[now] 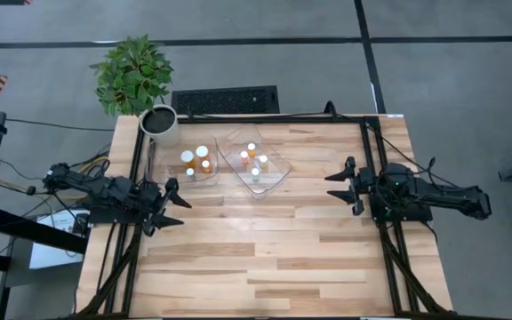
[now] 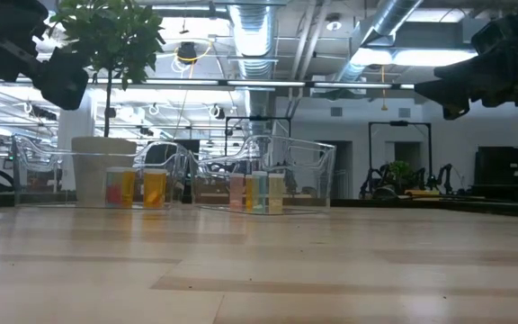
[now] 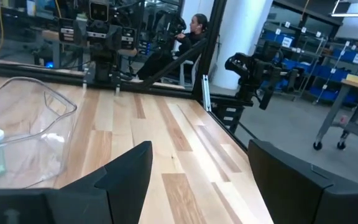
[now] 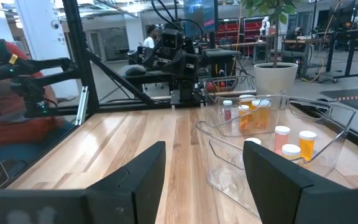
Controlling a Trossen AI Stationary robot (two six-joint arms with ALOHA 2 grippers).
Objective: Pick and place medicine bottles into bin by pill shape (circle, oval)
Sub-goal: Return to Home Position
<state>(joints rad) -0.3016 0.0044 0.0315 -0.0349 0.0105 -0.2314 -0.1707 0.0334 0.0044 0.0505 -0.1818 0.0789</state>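
Eight or so bottles logged, about four in the left bin and four in the right bin, toward the far middle of the table. None loose on the wood. What can go wrong from here? (Operator)

Little, in my judgement. The left gripper hangs near the left bin's corner. A swing toward it while retracting could clip the rim and shove or tip the light plastic, spilling sorted bottles. The plant pot stands just beside that bin, so a shove could wedge one against the other. The right gripper is well apart from the right bin, so less concern there. (Observer)

Grippers: how far open, and holding what? (Operator)

Both part open. The left wrist view shows bare wood between its two fingers, the right one wood and part of a bin, nothing pinched. The low view puts both arms up high, touching neither table nor bins. (Observer)

Sorting correct? (Operator)

Cannot tell; the pill shapes are too small to read. (Observer)
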